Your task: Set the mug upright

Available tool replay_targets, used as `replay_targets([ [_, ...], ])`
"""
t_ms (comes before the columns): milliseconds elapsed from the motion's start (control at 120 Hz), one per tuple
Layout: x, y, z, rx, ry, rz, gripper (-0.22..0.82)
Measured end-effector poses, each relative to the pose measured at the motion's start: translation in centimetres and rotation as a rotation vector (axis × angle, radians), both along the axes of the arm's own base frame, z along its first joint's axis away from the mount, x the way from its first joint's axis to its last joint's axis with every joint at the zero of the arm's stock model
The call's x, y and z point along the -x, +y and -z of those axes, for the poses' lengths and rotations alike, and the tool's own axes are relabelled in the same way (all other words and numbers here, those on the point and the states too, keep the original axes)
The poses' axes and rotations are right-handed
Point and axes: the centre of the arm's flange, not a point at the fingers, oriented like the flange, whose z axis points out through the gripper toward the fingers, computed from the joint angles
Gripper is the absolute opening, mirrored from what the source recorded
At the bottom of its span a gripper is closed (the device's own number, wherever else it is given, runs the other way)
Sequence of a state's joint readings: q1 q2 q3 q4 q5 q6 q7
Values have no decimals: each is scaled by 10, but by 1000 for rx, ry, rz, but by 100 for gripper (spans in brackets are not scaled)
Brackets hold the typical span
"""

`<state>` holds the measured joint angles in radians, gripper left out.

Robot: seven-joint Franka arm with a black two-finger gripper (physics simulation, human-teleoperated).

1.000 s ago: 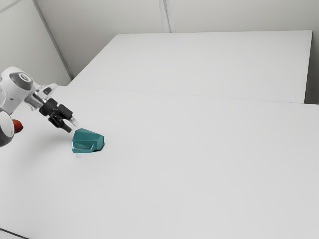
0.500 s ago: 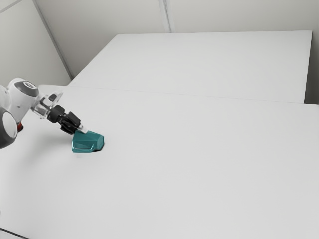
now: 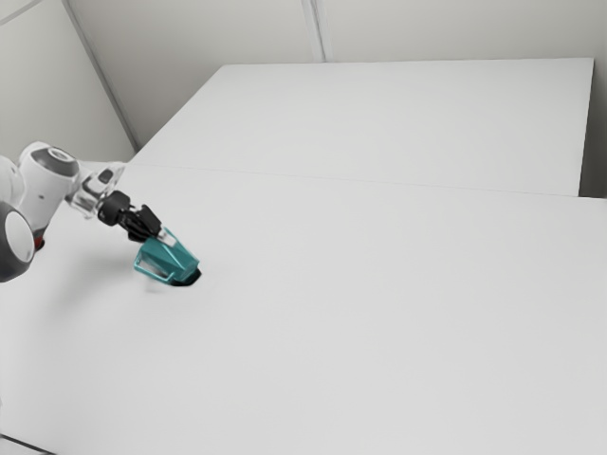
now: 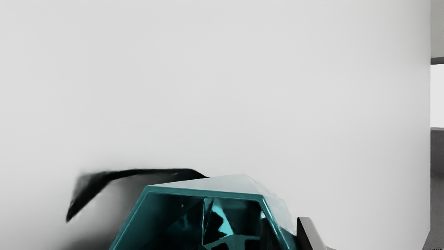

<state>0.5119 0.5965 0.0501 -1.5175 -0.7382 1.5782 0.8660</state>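
Gripper is grasping teal mug by its wall, mug leaning, glossy hollow facing the arm's hand.

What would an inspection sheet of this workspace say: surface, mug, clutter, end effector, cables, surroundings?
Surface: white table, plain; dark shadow by the mug
Job's things: teal mug, tilted, not upright, mouth toward the end effector
Clutter: reddish object at the exterior view's left, partly behind the arm; identity unclear
End effector: at the mug's rim; closed on its wall
Cables: thin dark line in the exterior view's lower left corner, possibly a cable
Surroundings: pale grey walls
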Motion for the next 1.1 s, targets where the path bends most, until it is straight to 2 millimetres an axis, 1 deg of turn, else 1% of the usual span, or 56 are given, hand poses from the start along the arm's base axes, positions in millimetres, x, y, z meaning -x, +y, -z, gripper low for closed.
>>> replay_targets([
  [175, -9, -21, -14, -11, -7, 24, -16],
  [267, -12, -33, -29, -27, -17, 40, -17],
  [342, -13, -46, -36, -47, -21, 54, -17],
  [408, -19, -66, -47, -78, -30, 83, -17],
  [525, -23, -108, -61, -151, -43, 137, -17],
  [608, -28, -132, -70, -224, -55, 169, -17],
  [642, -26, -138, -72, -248, -57, 174, -18],
  [700, -17, -153, -74, -282, -58, 184, -18],
  [825, -7, -197, -85, -391, -90, 243, -18],
  [950, -8, -237, -91, -507, -124, 302, -18],
  [1017, -11, -249, -91, -566, -136, 323, -18],
  [1100, -12, -257, -92, -631, -144, 341, -18],
])
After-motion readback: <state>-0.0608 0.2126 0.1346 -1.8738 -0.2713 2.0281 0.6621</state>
